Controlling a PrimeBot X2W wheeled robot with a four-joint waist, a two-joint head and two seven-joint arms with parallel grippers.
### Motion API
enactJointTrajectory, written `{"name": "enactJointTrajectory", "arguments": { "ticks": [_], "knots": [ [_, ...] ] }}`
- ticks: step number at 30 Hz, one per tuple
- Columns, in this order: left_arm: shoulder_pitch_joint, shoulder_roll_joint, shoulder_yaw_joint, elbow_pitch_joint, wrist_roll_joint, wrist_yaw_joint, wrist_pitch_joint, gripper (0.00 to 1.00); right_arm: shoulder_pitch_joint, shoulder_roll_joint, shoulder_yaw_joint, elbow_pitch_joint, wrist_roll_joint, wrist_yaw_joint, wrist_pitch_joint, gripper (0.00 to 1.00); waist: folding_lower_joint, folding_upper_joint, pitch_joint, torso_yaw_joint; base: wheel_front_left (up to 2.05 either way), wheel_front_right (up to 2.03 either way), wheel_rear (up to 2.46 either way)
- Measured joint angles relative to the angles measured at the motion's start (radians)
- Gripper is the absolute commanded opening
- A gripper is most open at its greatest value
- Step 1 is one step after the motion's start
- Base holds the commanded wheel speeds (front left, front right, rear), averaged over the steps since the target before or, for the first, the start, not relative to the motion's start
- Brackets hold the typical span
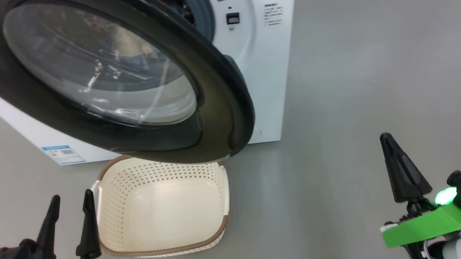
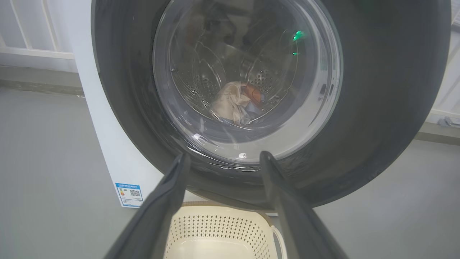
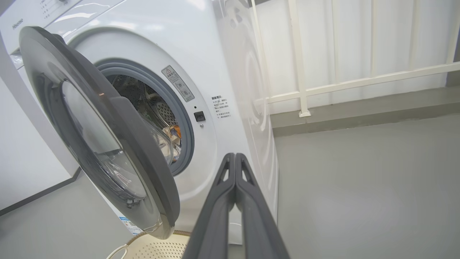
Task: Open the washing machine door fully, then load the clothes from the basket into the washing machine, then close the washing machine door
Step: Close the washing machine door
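Hanging ajar above the empty basket (image 1: 166, 250), the washing machine door (image 1: 228, 104) is awaiting a push; the clothes (image 2: 233, 104) are lying in the drum (image 3: 133, 90), possibly close enough to the gasket (image 3: 187, 136) to get pinched. The left fingers (image 1: 89, 217) are standing wide, the right fingers (image 1: 401, 173) pressing together empty, liable to skid off the door.

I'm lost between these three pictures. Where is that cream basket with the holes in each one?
Head view: the basket sits lower left of centre, on the floor, empty.
Left wrist view: bottom centre, framed by the open left gripper.
Right wrist view: bottom edge, left of centre, mostly cut off.
Shared landmark: the washing machine door, hanging just above it.
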Motion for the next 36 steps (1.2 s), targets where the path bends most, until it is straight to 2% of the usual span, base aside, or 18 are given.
{"name": "enactJointTrajectory", "arguments": {
  "ticks": [10,19,27,36],
  "knots": [
    [0.000,-0.033,-0.017,-0.025,0.000,0.000,0.000,1.00,-0.088,-0.013,0.126,-0.038,0.007,0.000,0.000,0.00,0.0000,0.0000,0.004,0.071,0.00,0.00,0.00],
    [-0.008,-0.060,-0.041,-0.028,0.000,0.000,0.000,1.00,-0.187,-0.033,0.276,0.036,0.019,0.000,0.000,0.00,0.0000,0.0000,0.030,0.133,0.00,0.00,0.00],
    [-0.037,-0.071,-0.045,-0.028,-0.003,0.000,0.000,1.00,-0.287,-0.042,0.338,0.129,0.046,0.000,0.000,0.00,0.0000,0.0000,0.071,0.170,0.00,0.00,0.00],
    [-0.054,-0.082,-0.047,-0.028,-0.011,0.000,0.000,1.00,-0.355,-0.035,0.344,0.204,0.051,0.000,0.000,0.00,0.0000,0.0000,0.103,0.189,0.00,0.00,0.00]
  ]
}}
